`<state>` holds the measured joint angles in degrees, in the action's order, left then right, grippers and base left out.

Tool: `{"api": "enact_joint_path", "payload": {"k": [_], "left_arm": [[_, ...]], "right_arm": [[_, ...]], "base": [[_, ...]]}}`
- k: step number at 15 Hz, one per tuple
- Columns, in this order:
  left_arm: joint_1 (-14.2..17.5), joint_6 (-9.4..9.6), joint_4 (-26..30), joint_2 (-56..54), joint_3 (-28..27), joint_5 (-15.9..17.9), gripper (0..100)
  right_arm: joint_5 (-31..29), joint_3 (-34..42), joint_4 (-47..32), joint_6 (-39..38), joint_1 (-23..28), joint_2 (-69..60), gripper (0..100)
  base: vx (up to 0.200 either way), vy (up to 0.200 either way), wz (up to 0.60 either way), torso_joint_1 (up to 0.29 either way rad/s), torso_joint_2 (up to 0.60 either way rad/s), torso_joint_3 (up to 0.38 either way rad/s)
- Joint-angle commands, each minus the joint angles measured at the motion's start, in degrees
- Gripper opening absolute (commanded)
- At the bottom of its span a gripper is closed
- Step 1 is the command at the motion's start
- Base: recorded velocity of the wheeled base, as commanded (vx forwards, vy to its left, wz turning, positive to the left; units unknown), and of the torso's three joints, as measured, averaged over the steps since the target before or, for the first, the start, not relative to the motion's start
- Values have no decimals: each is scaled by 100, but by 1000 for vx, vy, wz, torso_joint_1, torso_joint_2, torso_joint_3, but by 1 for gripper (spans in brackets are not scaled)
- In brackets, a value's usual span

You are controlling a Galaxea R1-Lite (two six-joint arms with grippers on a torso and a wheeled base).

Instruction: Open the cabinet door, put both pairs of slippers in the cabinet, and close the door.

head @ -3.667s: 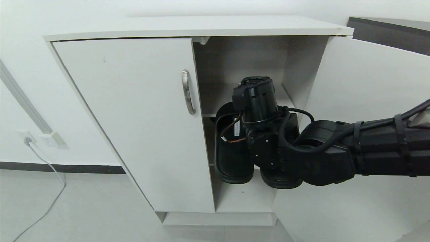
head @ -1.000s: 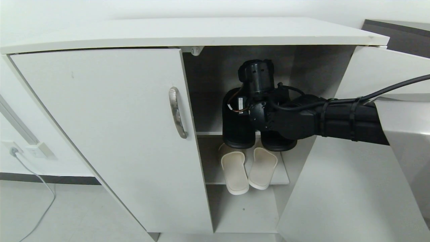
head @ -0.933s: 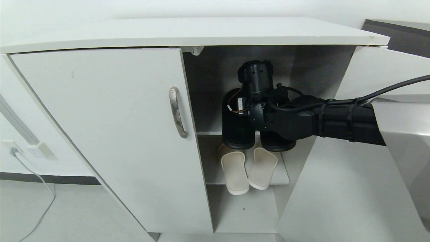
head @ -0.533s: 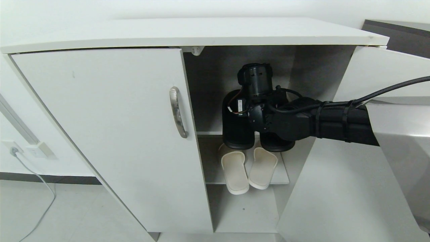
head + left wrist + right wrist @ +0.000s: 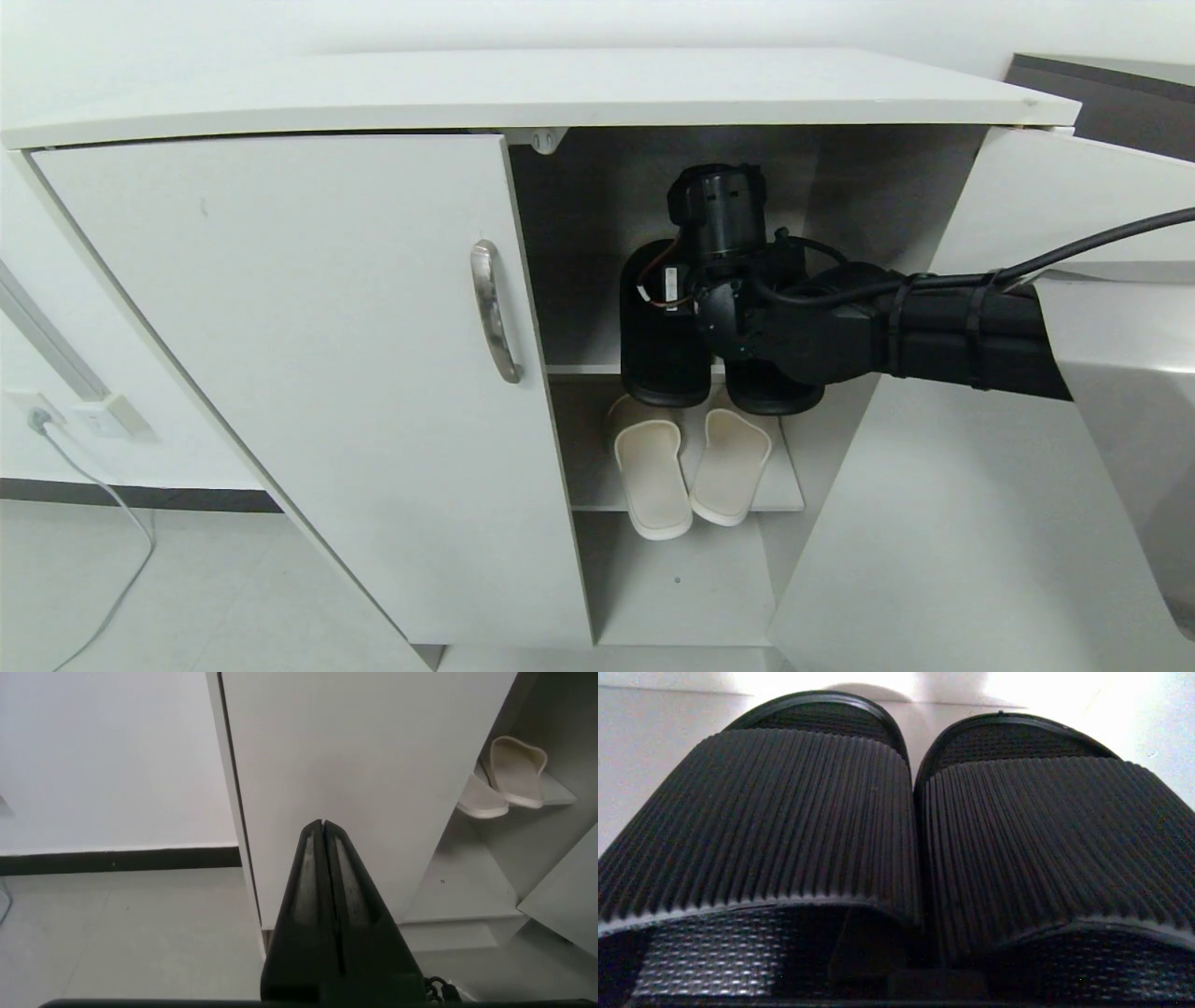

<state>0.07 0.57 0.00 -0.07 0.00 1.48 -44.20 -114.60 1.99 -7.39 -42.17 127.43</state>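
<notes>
Head view first: the right arm (image 5: 887, 336) goes into the cabinet (image 5: 560, 89) past the open right door (image 5: 934, 523). Its wrist blocks any look at the right pincer (image 5: 906, 980) from up here. The black pair (image 5: 658, 345) sits side by side right under that pincer on the upper shelf (image 5: 579, 371), toes in and heels poking out past the lip. So they look placed but not pushed all the way home. The white pair (image 5: 691, 471) is one shelf below the pincer, already parked, and its heels hang over the edge a bit too. The left door (image 5: 280, 373) is shut, with its handle (image 5: 493, 313) off to the pincer's left.

Left wrist view: the left pincer (image 5: 322, 831) is pressed together with nothing in it. It hangs in front of the left door, well above the floor (image 5: 121, 924), and looks parked there so it's out of the working arm's way. The white pair sits beyond it, inside the cabinet.

Right wrist view: the black pair's ribbed straps sit right up against the camera, inner edges touching. The right pincer is down at the seam between them and seems to be pinching both inner sides at once, which would be why one grab carries the whole pair.

Best guess at what's left: nudge them deeper, let go, back the arm out and swing the right door shut. The overhanging heels could foul that door.
</notes>
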Motion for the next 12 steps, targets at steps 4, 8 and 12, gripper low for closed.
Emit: {"api": "enact_joint_path", "payload": {"k": [4, 8, 12], "left_arm": [[1, -5, 0, 7, 0, 2, 0], [1, -5, 0, 7, 0, 2, 0], [1, -5, 0, 7, 0, 2, 0]], "right_arm": [[-1, 1, 3, 0, 7, -34, 0], [-1, 1, 3, 0, 7, 36, 0], [8, 1, 3, 0, -2, 63, 0]], "base": [[0, 0, 0, 0, 0, 0], [0, 0, 0, 0, 0, 0], [0, 0, 0, 0, 0, 0]]}}
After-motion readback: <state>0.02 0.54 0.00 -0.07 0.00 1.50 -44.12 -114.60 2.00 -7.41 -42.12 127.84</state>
